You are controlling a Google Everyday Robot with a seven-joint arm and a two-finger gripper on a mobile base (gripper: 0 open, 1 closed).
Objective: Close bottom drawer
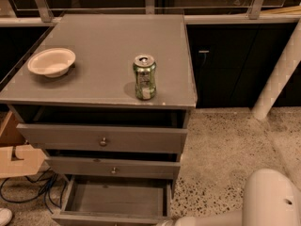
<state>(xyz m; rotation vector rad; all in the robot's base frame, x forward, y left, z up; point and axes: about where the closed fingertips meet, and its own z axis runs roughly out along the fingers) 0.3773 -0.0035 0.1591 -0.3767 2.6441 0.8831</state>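
Observation:
The bottom drawer of the grey cabinet is pulled far out. Its shallow tray is empty, and its front panel lies at the picture's lower edge. The knob is cut off from view. My white arm fills the lower right corner. A slim link of it reaches left along the bottom edge toward the drawer's front right corner. My gripper itself is out of view, below the frame.
The top drawer and middle drawer stand slightly out. On the cabinet top are a white bowl and a green can. A cardboard box and cables lie at the left. A white post stands at the right.

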